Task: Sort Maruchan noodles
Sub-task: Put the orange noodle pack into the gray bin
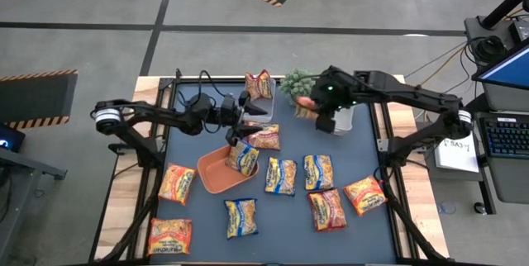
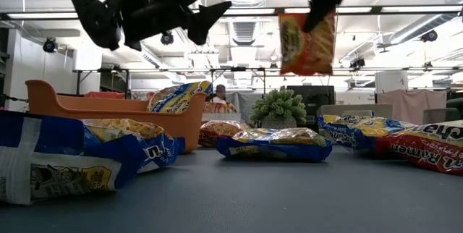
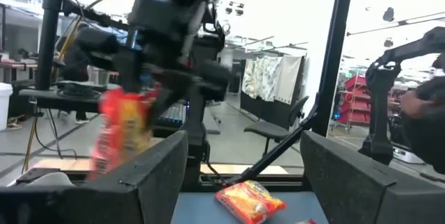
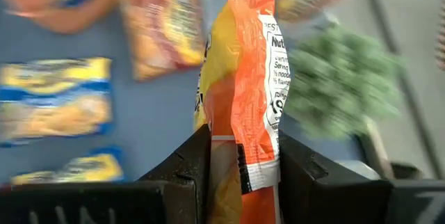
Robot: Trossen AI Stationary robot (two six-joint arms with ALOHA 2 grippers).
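Several Maruchan packets lie flat on the blue mat, among them yellow-blue ones (image 1: 281,175) (image 1: 241,216) and red-orange ones (image 1: 328,209) (image 1: 177,183). One yellow-blue packet (image 1: 242,157) leans on the rim of the orange tray (image 1: 216,171). A red-orange packet (image 1: 259,84) stands in a clear tub (image 1: 263,107). My left gripper (image 1: 241,122) (image 3: 243,175) hovers open above the tray's far side, holding nothing. My right gripper (image 1: 318,111) is shut on an orange packet (image 2: 307,41), high over the mat's far right, beside a green plant (image 1: 296,83). My right gripper pinches the orange packet between its two fingers (image 4: 188,168), at one narrow end (image 4: 243,151). The packet is lifted clear of the table and hangs upright below the fingers (image 2: 318,1) in the low view, its flat faces against the pads.
A second clear tub (image 1: 340,122) stands just under the right gripper. The green plant (image 2: 278,106) sits at the mat's far edge. More packets lie at the near left (image 1: 169,235) and near right (image 1: 364,194). Wooden table rims (image 1: 124,192) flank the mat.
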